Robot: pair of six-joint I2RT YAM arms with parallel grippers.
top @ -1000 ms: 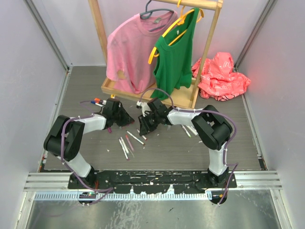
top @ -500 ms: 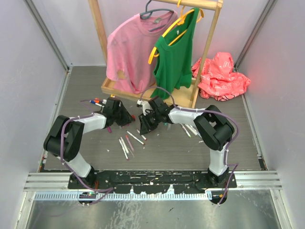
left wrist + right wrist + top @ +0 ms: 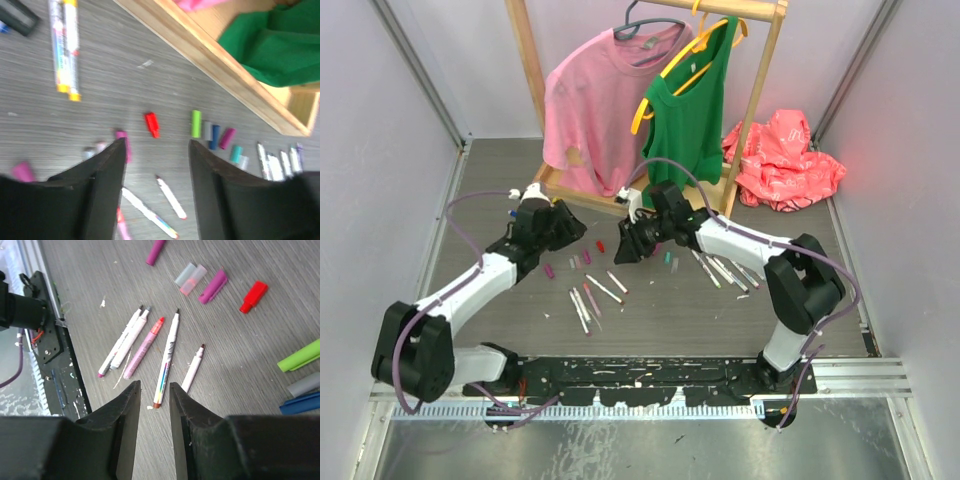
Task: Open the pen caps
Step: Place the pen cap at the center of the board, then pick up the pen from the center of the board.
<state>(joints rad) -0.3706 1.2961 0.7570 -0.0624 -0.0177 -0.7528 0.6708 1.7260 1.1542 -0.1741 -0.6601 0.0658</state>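
Left gripper point(image 3: 156, 145) up over loose caps point(image 3: 196, 123) mid-worktop point(image 3: 100, 90), toward the far edge by the rack point(image 3: 210, 55); jaws wide apart, empty. Right gripper point(image 3: 154, 386) close by, jaws open just a crack, gripping nothing, above uncapped markers point(image 3: 167, 357).

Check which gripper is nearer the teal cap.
Right. In the top view the right gripper sits just left of the teal cap; the left gripper is farther left, past the red cap.
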